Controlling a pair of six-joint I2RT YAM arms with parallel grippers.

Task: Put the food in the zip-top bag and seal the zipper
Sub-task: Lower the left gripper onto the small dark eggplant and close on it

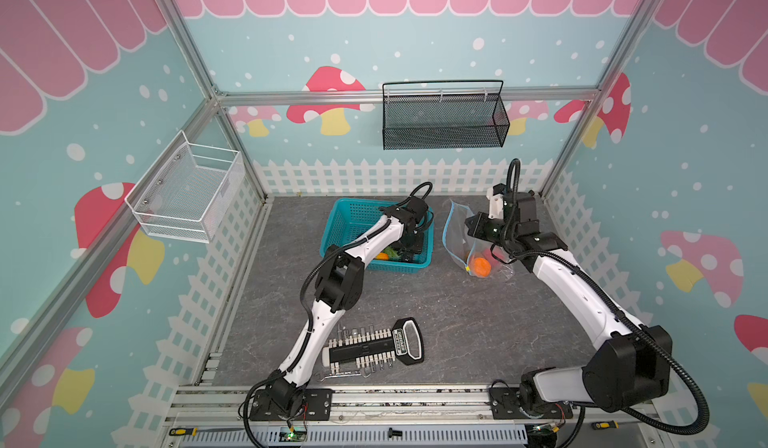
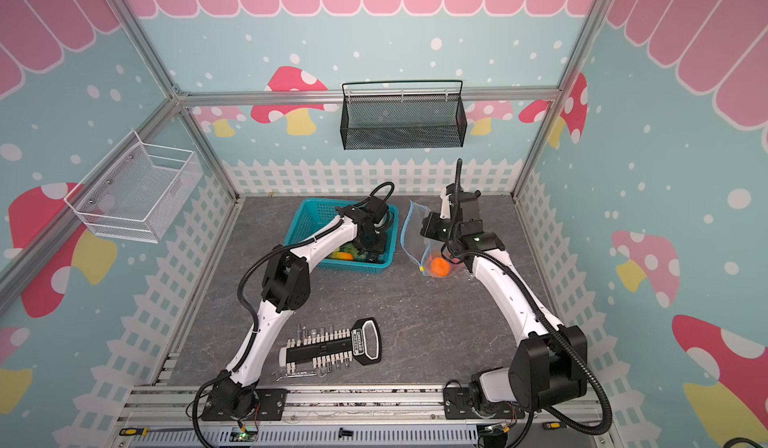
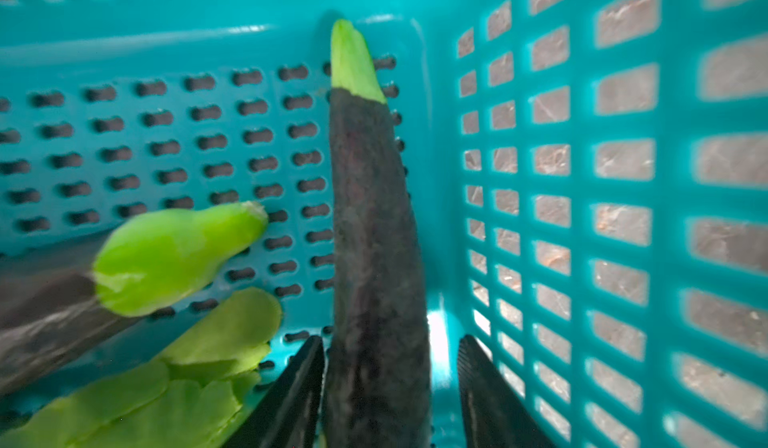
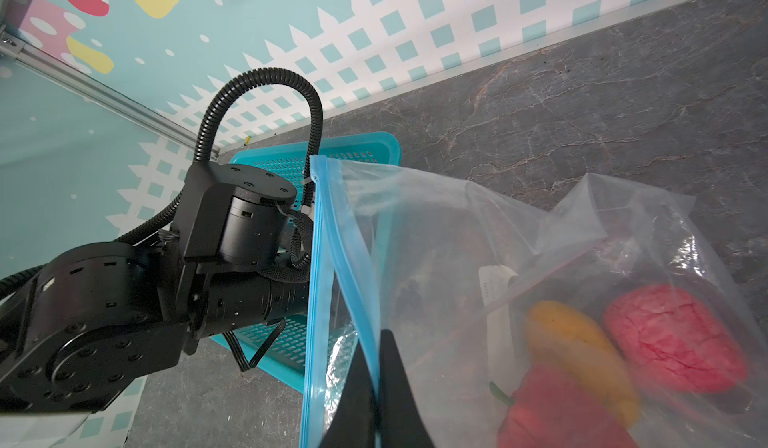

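Top view of a grey desk in a booth with cartoon walls. At the bottom centre of the frame lies a black-and-white tool rack, well apart from the work.

Farther back, at upper centre, the left hand reaches down into a teal basket. Its wrist view shows the fingers spread on either side of a dark purple eggplant. One finger is against it; the other shows a gap and sits close to the basket's lattice wall. A second eggplant and green leaves lie beside it.

Right of the basket, the right hand is pressed together on one lip of the clear bag. It pinches the blue zipper strip and holds the mouth up. An orange piece, a red piece and a yellow piece lie in the bag's low end.

Likely risks:
- The long, smooth eggplant sticks far past the fingers, so it may swivel or slip when lifted.
- The outer finger may catch the lattice and drag the basket.
- Held by a single pinch, the bag's mouth may sag shut or slide free as food goes in.
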